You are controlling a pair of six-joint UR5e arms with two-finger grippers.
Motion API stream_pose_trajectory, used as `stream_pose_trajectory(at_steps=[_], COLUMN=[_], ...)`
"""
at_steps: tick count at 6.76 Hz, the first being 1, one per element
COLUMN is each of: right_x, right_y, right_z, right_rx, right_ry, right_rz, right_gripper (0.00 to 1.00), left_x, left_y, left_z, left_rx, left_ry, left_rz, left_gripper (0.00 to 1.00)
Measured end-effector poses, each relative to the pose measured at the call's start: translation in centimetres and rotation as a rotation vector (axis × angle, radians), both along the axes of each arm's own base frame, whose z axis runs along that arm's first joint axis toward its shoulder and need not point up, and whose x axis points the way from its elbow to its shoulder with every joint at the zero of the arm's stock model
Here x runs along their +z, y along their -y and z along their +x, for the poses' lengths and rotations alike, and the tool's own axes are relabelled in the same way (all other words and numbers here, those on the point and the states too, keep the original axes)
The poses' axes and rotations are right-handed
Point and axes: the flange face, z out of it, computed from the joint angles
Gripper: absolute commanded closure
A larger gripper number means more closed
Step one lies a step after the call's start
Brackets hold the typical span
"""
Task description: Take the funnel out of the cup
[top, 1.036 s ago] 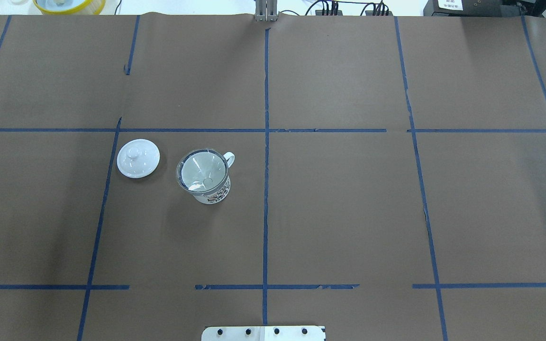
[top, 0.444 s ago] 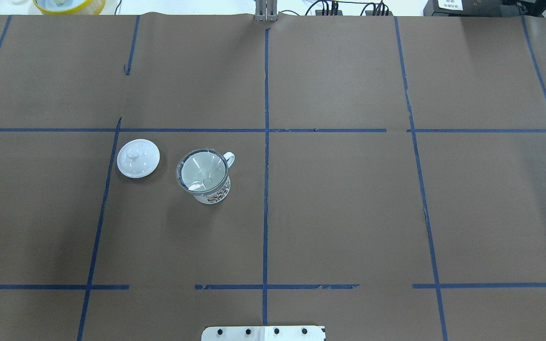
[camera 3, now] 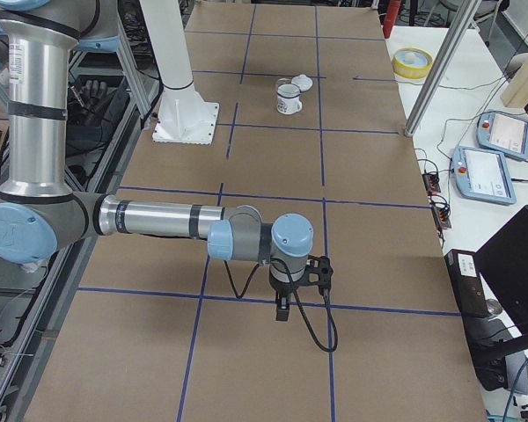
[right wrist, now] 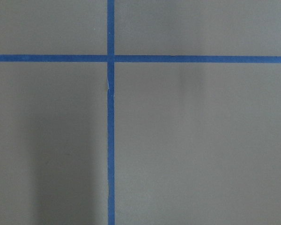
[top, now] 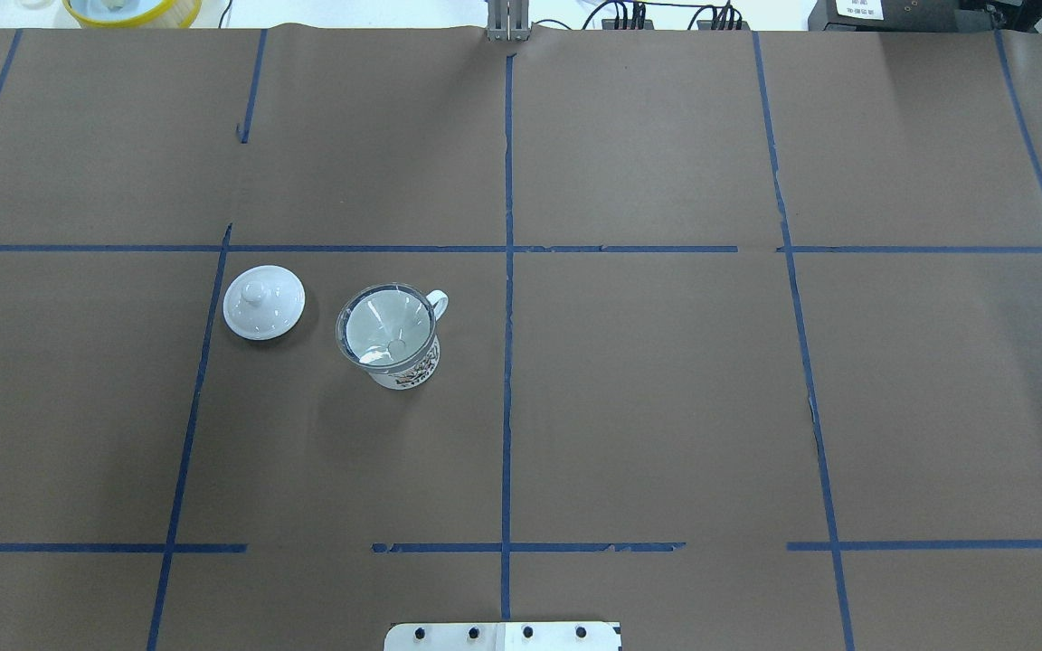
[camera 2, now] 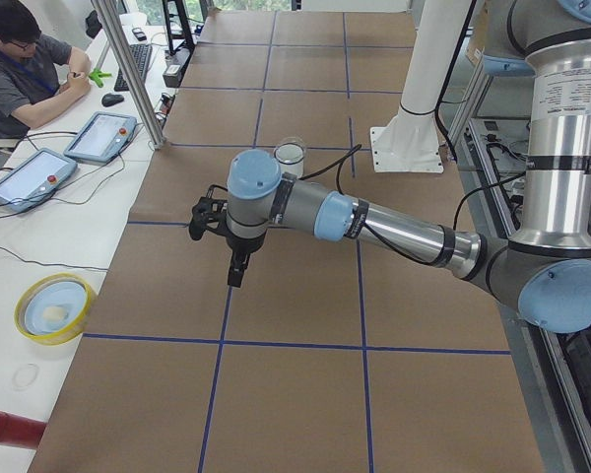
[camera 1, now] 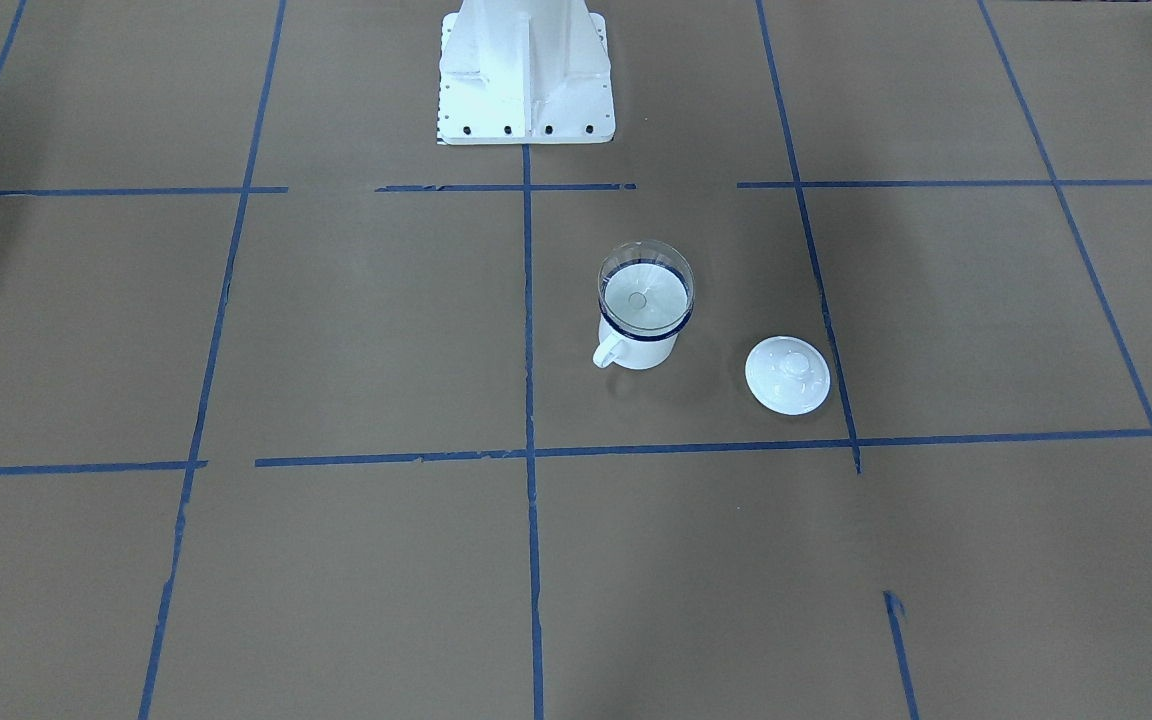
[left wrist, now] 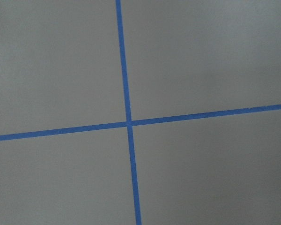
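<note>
While still in cup (top: 410,371), funnel (top: 385,324) (clear) unmoved.

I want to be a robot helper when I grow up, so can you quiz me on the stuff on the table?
1. True or false: the funnel sits in the cup.
2. What lies on the table beside the cup, not touching it? A) a white lid B) a spoon C) a plate
3. Fill in: the cup's rim is dark ____.

Key: 1 true; 2 A; 3 blue.
</note>
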Motion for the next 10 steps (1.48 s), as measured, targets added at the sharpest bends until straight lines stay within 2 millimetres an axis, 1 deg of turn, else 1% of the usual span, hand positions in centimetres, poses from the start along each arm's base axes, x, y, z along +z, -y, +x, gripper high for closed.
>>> stream_pose_trajectory(at_steps=[1, 2, 3, 5, 6, 7, 8, 9, 10], right_x=[0.0, 0.0, 0.0, 0.0, 0.0, 0.0, 0.0, 0.0, 0.0], right_y=[0.0, 0.0, 0.0, 0.0, 0.0, 0.0, 0.0, 0.0, 0.0], right_z=[0.0, 0.0, 0.0, 0.0, 0.0, 0.0, 0.0, 0.0, 0.0], right_rx=[0.000, 0.000, 0.000, 0.000, 0.000, 0.000, 0.000, 0.000, 0.000], right_ry=[0.000, 0.000, 0.000, 0.000, 0.000, 0.000, 0.000, 0.000, 0.000], right_rz=[0.000, 0.000, 0.000, 0.000, 0.000, 0.000, 0.000, 0.000, 0.000], right_gripper=[0.00, 0.00, 0.00, 0.00, 0.00, 0.00, 0.00, 0.00, 0.00], left_x=[-2.1, -4.2, -6.9, -13.3, -17.9, -22.4, -26.0, -28.1, -29.5], left_y=[-0.4, -0.6, -0.4, 1.3, 2.7, 3.4, 3.3, 2.6, 2.1], left_z=[0.5, 2.0, 4.4, 11.3, 15.8, 20.6, 25.3, 29.0, 32.8], left_rx=[-0.004, 0.000, 0.003, -0.001, 0.008, 0.029, 0.054, 0.072, 0.078], left_ry=[0.009, 0.016, 0.012, 0.012, 0.023, 0.041, 0.053, 0.047, 0.033], left_rz=[0.024, 0.043, 0.056, 0.022, -0.027, -0.080, -0.116, -0.140, -0.170], left_gripper=[0.00, 0.00, 0.00, 0.00, 0.00, 0.00, 0.00, 0.00, 0.00])
